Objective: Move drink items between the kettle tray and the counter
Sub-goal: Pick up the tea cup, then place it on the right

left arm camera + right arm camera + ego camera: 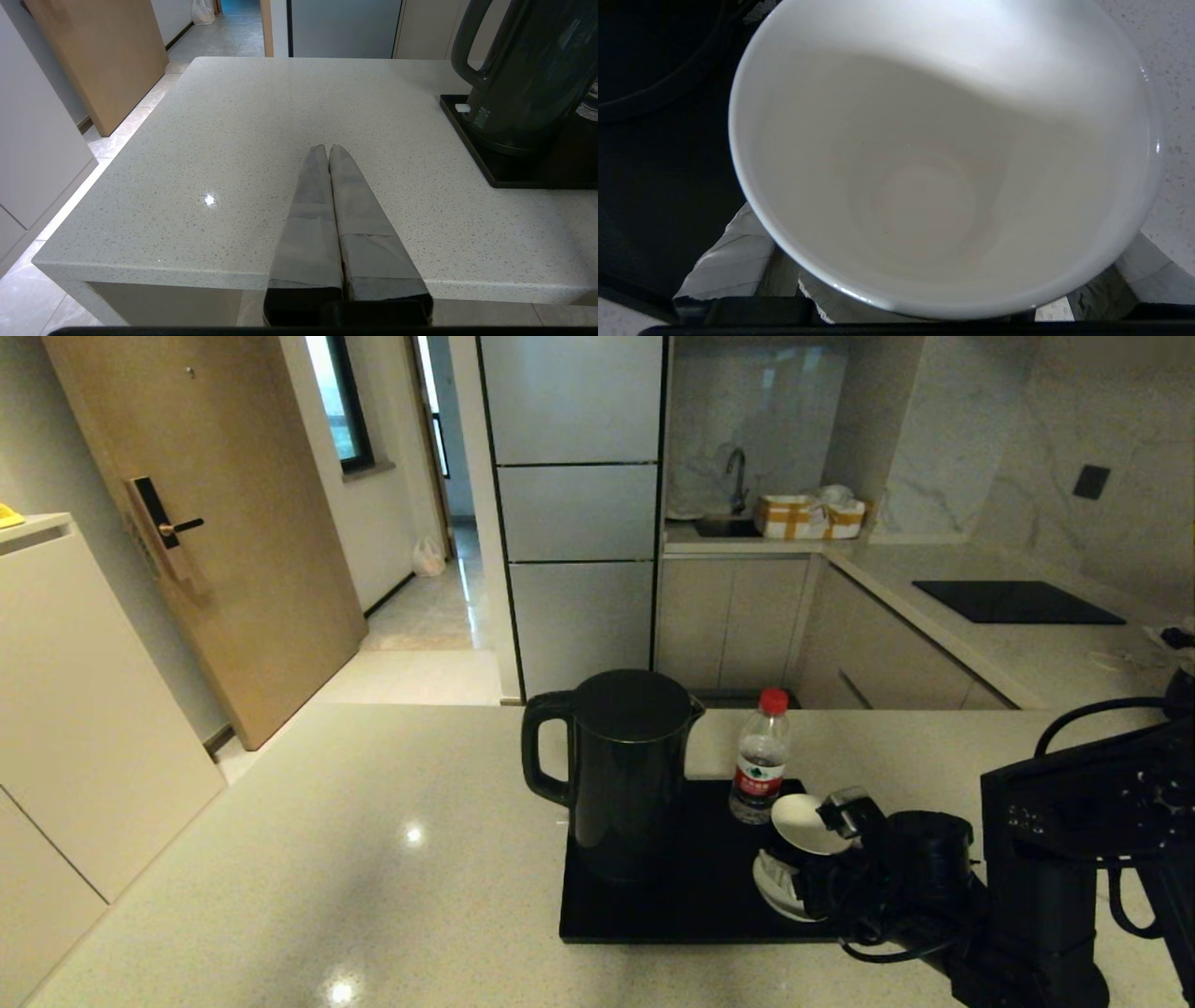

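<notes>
The tall black kettle (627,775) (528,79) stands on the left part of the black kettle tray (691,905) (472,144). At the tray's far right corner is the small clear bottle with a red cap (761,761). My right gripper (822,863) is at the tray's right edge, shut on the black cup (808,823), which tilts its white inside (924,163) upward. Taped fingers (728,261) show on either side of the cup. My left gripper (328,148) is shut and empty, low over the beige counter (233,140) left of the tray.
A small white saucer (770,889) lies on the tray under the cup. The counter (327,840) stretches wide to the left. Behind are a black cooktop (1016,601), a tap (738,476), a yellow-white box (808,515) and a wooden door (215,523).
</notes>
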